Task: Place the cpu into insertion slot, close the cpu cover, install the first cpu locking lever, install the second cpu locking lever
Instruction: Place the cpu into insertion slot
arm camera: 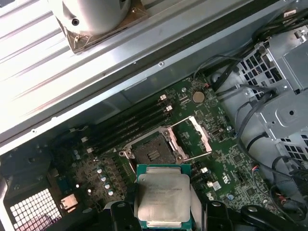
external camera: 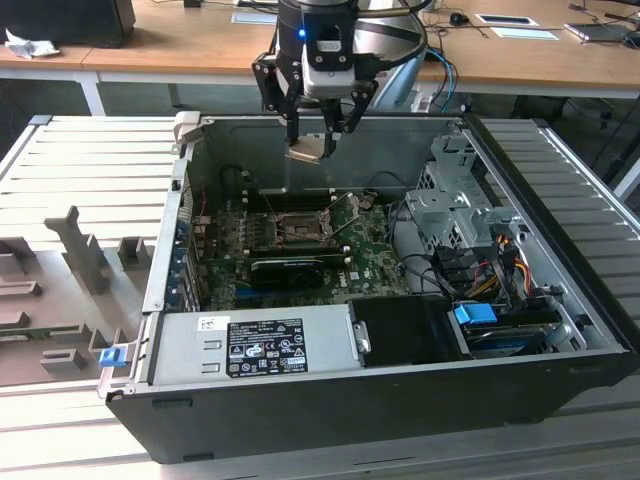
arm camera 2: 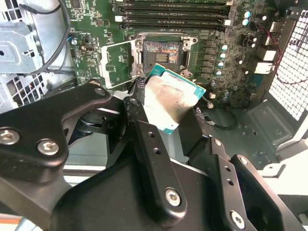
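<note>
Cpu (external camera: 305,152), where is it? (A)
Clamped in the gripper (external camera: 313,140), held up in the air over the open case (external camera: 300,400). In the exterior view it sits about level with the case's top rim, well above the board. (B)
Grip state? (A)
Closed on the cpu. In the second wrist view the black fingers (arm camera 2: 144,134) press on two opposite edges of the chip (arm camera 2: 168,98), which is tilted a bit. Silvery face shows, green border round it. (B)
Slot? (A)
Slot (arm camera: 153,153) is bare, contact field showing, nothing seated in it. In the first wrist view the cpu (arm camera: 162,195) hangs just beside it, not touching. In the exterior view the slot (external camera: 296,228) is mid-board, below the gripper. (B)
Cover? (A)
Cover (arm camera: 202,134) is swung open, lying off one side of the slot, hinged edge touching the rim. Board shows through its window. (B)
Anything else? (A)
Memory slots (arm camera: 130,125) run along the slot's other side. Case lies on its side on a ribbed grey bench (external camera: 80,160). (B)
</note>
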Tool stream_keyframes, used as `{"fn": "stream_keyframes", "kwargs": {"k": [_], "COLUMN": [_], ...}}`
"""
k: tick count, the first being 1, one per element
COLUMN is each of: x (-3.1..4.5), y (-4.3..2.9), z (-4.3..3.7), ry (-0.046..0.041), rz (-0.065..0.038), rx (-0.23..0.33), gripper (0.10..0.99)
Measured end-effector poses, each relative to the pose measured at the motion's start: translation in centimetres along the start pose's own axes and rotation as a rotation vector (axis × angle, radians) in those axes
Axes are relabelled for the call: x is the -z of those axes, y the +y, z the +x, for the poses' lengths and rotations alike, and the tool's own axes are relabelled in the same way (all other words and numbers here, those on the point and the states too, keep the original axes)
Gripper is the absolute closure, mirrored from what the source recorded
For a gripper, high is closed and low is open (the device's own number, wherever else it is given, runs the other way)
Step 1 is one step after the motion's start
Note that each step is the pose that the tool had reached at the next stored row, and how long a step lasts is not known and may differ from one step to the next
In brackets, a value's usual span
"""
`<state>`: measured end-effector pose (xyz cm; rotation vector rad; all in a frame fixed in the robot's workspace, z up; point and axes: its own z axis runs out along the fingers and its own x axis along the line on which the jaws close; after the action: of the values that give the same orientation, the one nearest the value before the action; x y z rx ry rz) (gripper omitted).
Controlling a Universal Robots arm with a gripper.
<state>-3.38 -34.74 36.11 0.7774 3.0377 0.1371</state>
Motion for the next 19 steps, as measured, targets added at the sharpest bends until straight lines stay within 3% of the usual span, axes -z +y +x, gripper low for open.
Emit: {"fn": "stream_keyframes", "kwargs": {"k": [4, 7, 19], "x": [-0.03, -0.07, -0.20], "y": [-0.01, -0.02, -0.03], "z": [0.02, 0.02, 0.02], "ry": [-0.0020, -0.0069, -0.0182], "rz": [0.000, -0.002, -0.004], "rx": [-0.023, -0.080, -0.211], "gripper": [0.561, 0.561, 0.561]}}
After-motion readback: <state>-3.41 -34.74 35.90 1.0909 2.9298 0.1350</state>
